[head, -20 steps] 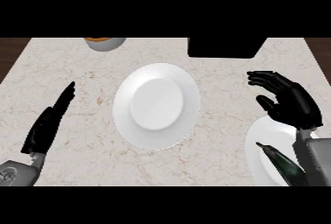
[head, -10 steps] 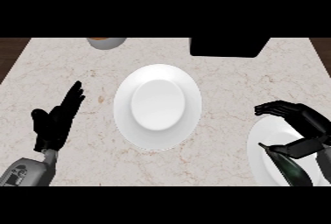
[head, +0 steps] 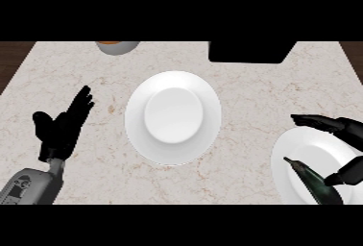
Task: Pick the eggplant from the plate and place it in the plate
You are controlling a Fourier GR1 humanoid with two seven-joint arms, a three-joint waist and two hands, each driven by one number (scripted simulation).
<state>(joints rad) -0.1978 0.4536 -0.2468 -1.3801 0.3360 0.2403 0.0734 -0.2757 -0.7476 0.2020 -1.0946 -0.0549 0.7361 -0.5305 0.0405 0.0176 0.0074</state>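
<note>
Head view: eggplant (head: 317, 184) under right robot hand (head: 339, 128)

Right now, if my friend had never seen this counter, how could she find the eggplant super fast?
Start at the pale marble counter and skip the empty white oval plate in the middle. Go to the second white plate at the right edge, under the black right hand. The eggplant lies on it: a long, dark, glossy vegetable with a pointed tip, the only food on either plate.
</note>
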